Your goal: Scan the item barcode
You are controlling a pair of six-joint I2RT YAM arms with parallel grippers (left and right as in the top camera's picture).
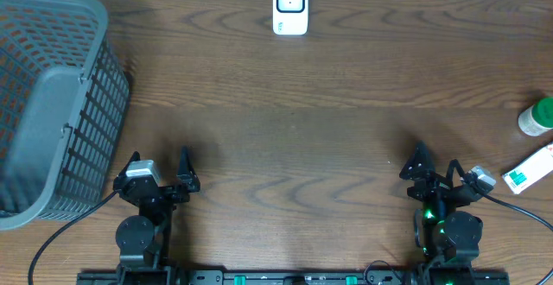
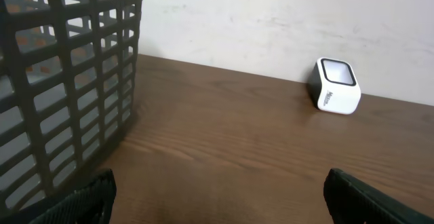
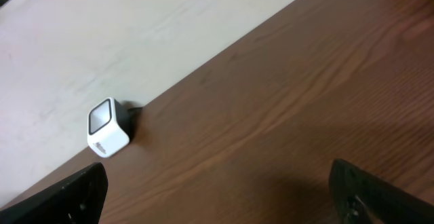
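Your left gripper [image 1: 160, 158] and right gripper [image 1: 437, 166] gape empty — pinch the near-right box [image 1: 529, 171], likely light and stiff, across its width.

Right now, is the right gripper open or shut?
Open. The right gripper's fingertips sit at opposite edges of its wrist view, only bare table between them, nothing held.
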